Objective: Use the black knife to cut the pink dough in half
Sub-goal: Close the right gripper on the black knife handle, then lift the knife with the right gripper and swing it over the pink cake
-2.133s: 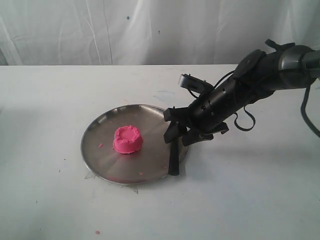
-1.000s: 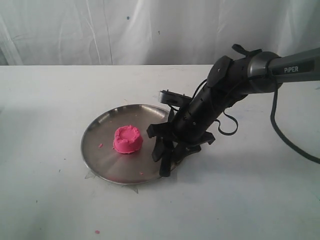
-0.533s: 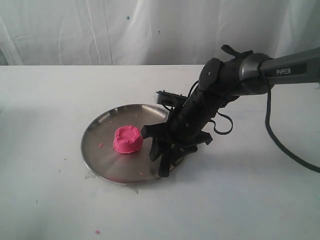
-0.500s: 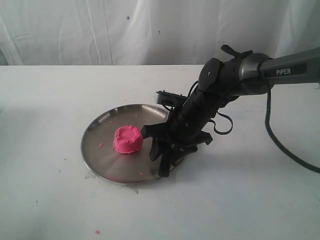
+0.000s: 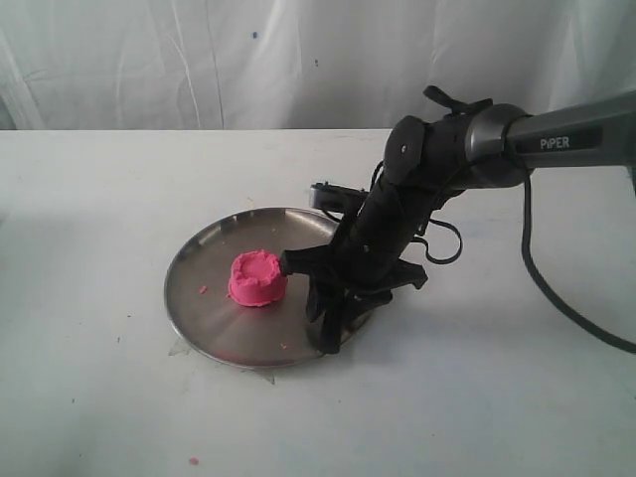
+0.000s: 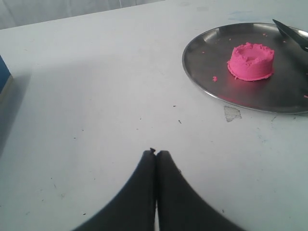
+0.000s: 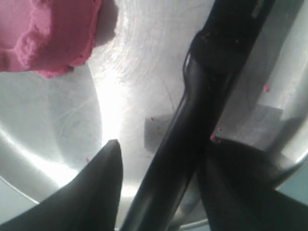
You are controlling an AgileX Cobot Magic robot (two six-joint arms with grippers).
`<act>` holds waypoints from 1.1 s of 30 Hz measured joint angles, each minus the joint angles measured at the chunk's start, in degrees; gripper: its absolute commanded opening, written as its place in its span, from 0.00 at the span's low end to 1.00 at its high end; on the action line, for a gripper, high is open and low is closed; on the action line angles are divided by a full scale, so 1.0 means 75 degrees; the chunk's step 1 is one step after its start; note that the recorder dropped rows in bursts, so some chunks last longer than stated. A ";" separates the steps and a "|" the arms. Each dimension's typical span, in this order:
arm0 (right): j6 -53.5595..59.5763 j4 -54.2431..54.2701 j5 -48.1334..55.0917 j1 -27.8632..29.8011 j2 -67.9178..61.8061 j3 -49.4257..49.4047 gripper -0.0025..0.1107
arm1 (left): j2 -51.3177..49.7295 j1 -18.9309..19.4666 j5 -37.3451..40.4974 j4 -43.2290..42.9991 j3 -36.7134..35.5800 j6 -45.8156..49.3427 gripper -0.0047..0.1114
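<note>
The right gripper [image 7: 162,147] has its jaws apart, straddling the black knife [image 7: 199,96]. One finger [image 7: 98,192] stands clear of the knife, and the other looks to be against it. The knife lies on the steel plate [image 7: 130,72], reaching to its rim. The pink dough [image 5: 258,278], still whole, sits in the middle of the plate, just beside the gripper. The left gripper [image 6: 155,161], fingers pressed together and holding nothing, hovers over the white table [image 6: 96,96], well apart from the plate.

A white table [image 5: 99,397] carries a steel plate [image 5: 199,318] and a pink crumb [image 5: 194,461].
</note>
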State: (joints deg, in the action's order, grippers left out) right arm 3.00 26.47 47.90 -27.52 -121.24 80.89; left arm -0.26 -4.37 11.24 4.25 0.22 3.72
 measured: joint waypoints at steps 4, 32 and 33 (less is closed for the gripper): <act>-0.0051 -0.0091 0.0031 0.0000 -0.0036 0.0012 0.29 | 0.0000 0.0000 0.0000 0.0000 0.0000 0.0017 0.04; -0.0400 -0.3886 -0.0089 -0.0164 0.1272 -0.0103 0.10 | 0.0000 0.0000 0.0000 -0.0035 0.0000 0.0162 0.04; -0.0400 -0.4044 -0.0057 -0.0196 0.1382 -0.0103 0.10 | 0.0000 0.0000 0.0000 -0.0035 0.0000 0.0162 0.04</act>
State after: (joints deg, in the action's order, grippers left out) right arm 0.00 -3.86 47.48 -28.99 -110.88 80.12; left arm -0.26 -4.37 11.24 3.99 0.22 4.94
